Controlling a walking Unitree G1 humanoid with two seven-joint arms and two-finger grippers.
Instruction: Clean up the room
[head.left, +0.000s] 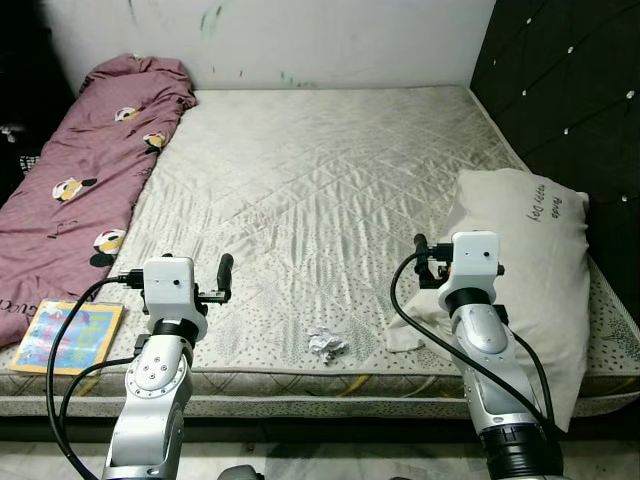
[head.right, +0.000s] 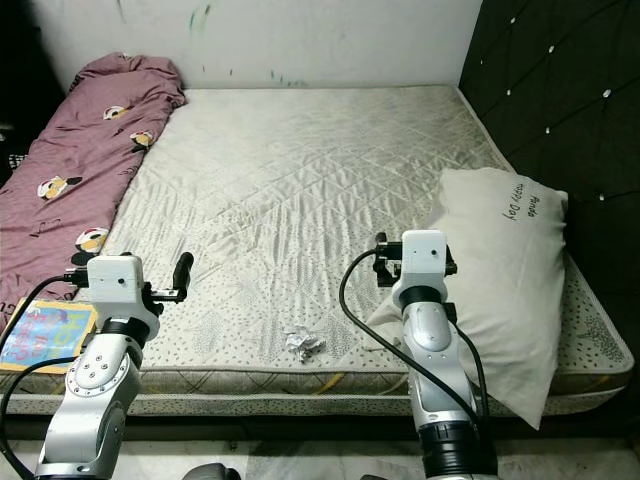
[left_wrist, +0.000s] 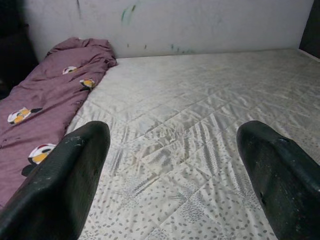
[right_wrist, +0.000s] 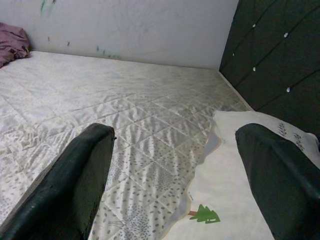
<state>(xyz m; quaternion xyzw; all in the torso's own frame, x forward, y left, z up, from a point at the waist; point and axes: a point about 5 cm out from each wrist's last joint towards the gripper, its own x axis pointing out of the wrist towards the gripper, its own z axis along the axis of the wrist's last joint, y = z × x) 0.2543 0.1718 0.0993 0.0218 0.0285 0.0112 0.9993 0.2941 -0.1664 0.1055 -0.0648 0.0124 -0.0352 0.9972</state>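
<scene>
Paper scrap (head.left: 327, 345) lies crumpled near the mattress (head.left: 330, 190) front edge, at six o'clock. Both my left hand (head.left: 222, 278) and right hand (head.left: 424, 259) hover open, empty; next I should reach down for it.

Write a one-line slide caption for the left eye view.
Both open grippers, left and right, hover over a bare mattress with crumpled paper, pillow, book and blanket.

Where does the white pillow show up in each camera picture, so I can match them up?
Left eye view: the white pillow lies at the right, beside the black headboard.
Right eye view: right side again, just past the right arm.
Left wrist view: not in it.
Right wrist view: its corner with a green tree print, at the lower right.
Shared landmark: the quilted mattress.
</scene>
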